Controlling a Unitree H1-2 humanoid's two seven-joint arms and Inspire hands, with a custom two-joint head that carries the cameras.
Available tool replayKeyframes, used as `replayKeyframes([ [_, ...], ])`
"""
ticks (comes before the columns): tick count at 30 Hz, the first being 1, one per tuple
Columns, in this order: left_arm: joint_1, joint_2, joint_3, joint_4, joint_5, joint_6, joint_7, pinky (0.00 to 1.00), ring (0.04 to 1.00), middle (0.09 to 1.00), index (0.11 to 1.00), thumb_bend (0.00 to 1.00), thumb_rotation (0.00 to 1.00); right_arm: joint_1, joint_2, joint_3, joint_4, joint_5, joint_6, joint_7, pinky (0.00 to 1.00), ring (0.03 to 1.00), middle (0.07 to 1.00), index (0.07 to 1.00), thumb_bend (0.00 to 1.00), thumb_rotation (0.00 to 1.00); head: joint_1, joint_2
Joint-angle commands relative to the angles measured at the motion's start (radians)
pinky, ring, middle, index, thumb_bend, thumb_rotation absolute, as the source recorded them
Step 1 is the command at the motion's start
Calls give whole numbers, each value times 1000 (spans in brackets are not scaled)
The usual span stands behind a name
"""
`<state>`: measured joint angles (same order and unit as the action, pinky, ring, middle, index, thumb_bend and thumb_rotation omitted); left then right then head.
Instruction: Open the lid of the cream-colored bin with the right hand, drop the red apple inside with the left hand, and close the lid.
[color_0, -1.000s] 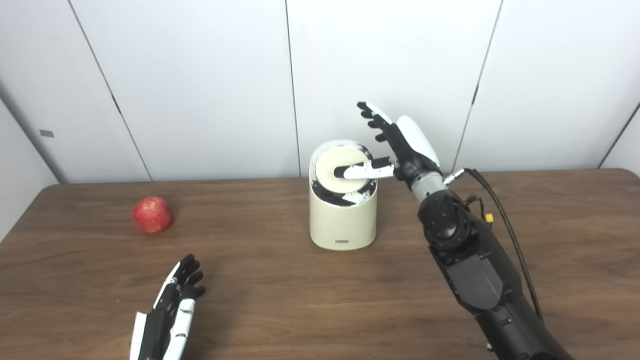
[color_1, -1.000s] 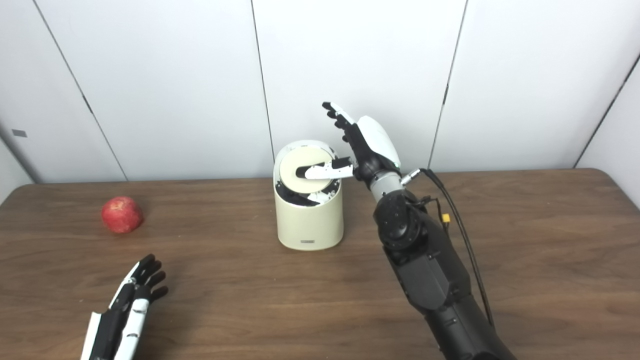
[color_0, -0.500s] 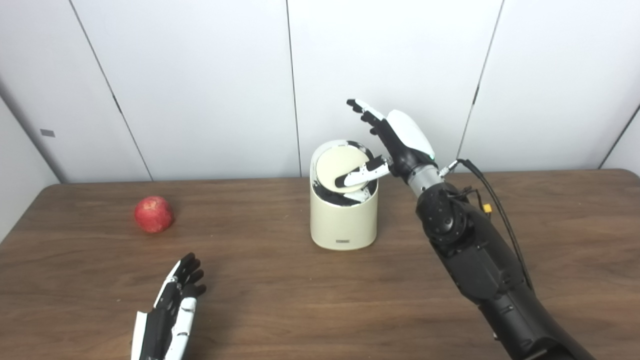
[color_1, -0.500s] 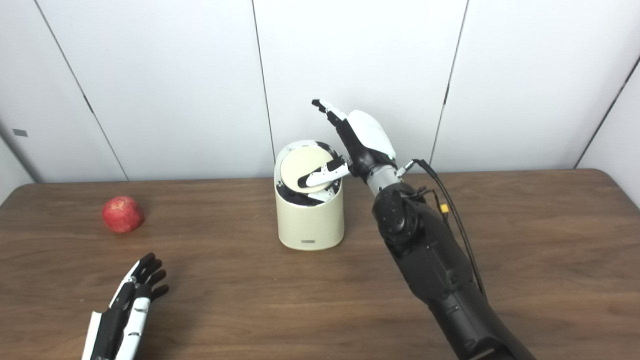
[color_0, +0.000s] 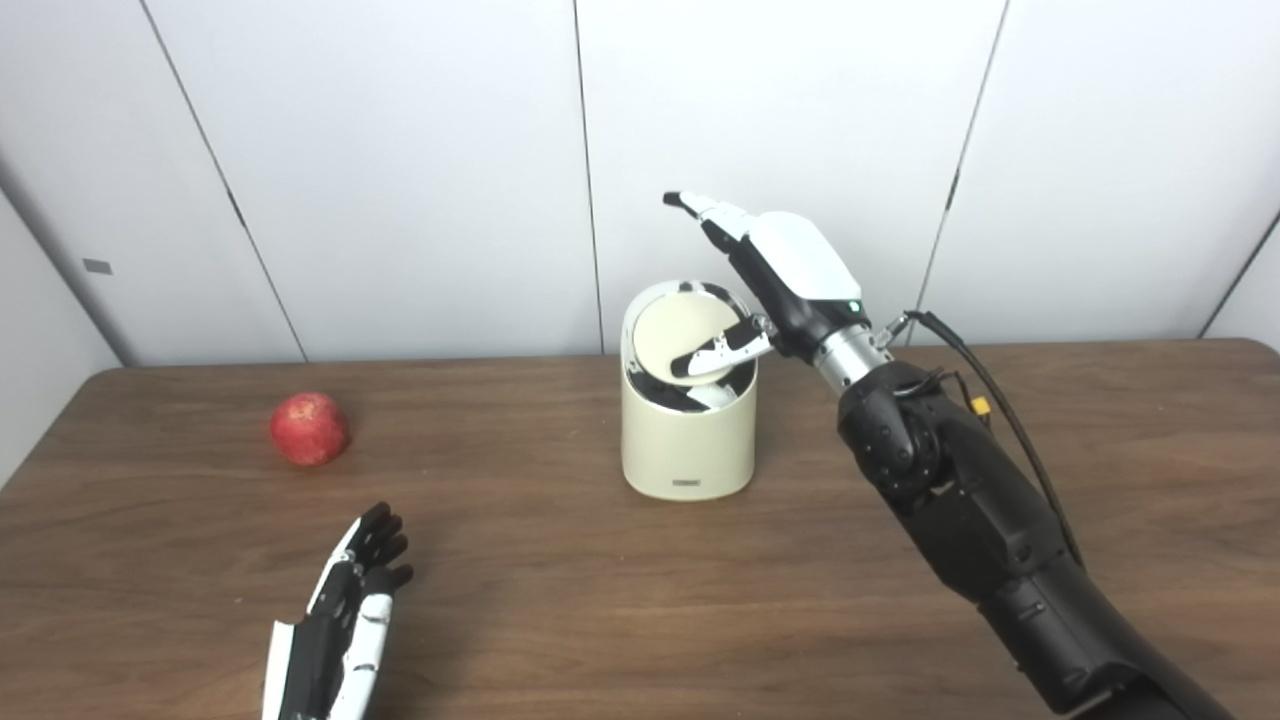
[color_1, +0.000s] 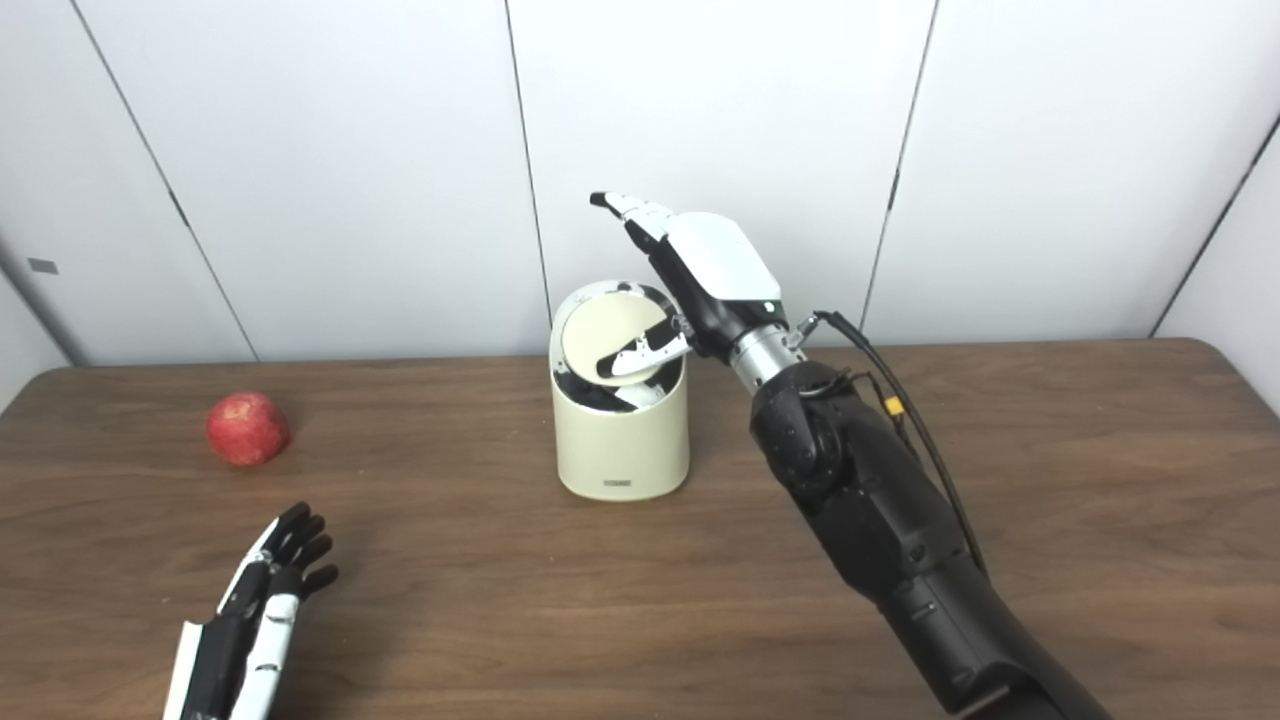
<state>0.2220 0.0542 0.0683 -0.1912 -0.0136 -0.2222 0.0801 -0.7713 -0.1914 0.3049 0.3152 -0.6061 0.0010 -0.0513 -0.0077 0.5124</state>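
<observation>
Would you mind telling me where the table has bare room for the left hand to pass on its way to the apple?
Bare wood lies between the left hand and the red apple, and from the apple across to the cream-colored bin. It is crowded at the bin's lid, where the right hand presses.

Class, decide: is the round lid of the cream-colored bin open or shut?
Shut: the round lid lies flush in the rim of the cream-colored bin, with the right hand thumb on it and dark reflections below.

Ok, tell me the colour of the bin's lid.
Cream, matching the bin; the shut lid shows best in the left eye view.
</observation>
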Motion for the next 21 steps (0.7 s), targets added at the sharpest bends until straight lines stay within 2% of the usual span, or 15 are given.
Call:
replayKeyframes([
  [1, 30, -55, -10, 53, 5, -50, 15, 811, 868, 888, 915, 466, 753, -21, 27, -64, -30, 80, 43, 8, 792, 872, 894, 905, 892, 285, 1, -7],
  [3, 28, -54, -12, 61, 8, -59, 16, 809, 868, 888, 917, 460, 756, -15, 53, -112, -71, 133, 101, 32, 728, 849, 879, 906, 855, 385, 2, -13],
  [7, 29, -57, -12, 70, 11, -65, 21, 815, 866, 885, 916, 460, 753, 17, 66, -175, -144, 217, 176, 72, 721, 836, 877, 900, 659, 606, 7, -20],
  [9, 30, -58, -11, 70, 11, -63, 23, 813, 862, 882, 913, 453, 755, 36, 68, -193, -178, 245, 211, 88, 744, 845, 887, 901, 562, 640, 5, -23],
  [13, 33, -61, -10, 64, 11, -58, 27, 809, 857, 876, 908, 447, 757, 81, 53, -210, -252, 260, 278, 105, 755, 854, 896, 901, 503, 699, 3, -20],
  [16, 34, -57, -11, 62, 8, -60, 25, 812, 862, 882, 912, 443, 768, 140, 27, -220, -322, 260, 288, 112, 725, 832, 877, 892, 471, 760, 4, -19],
  [21, 37, -50, -10, 57, 1, -58, 27, 820, 867, 886, 916, 441, 767, 259, -29, -232, -444, 273, 283, 138, 760, 838, 872, 881, 459, 807, 2, -14],
])
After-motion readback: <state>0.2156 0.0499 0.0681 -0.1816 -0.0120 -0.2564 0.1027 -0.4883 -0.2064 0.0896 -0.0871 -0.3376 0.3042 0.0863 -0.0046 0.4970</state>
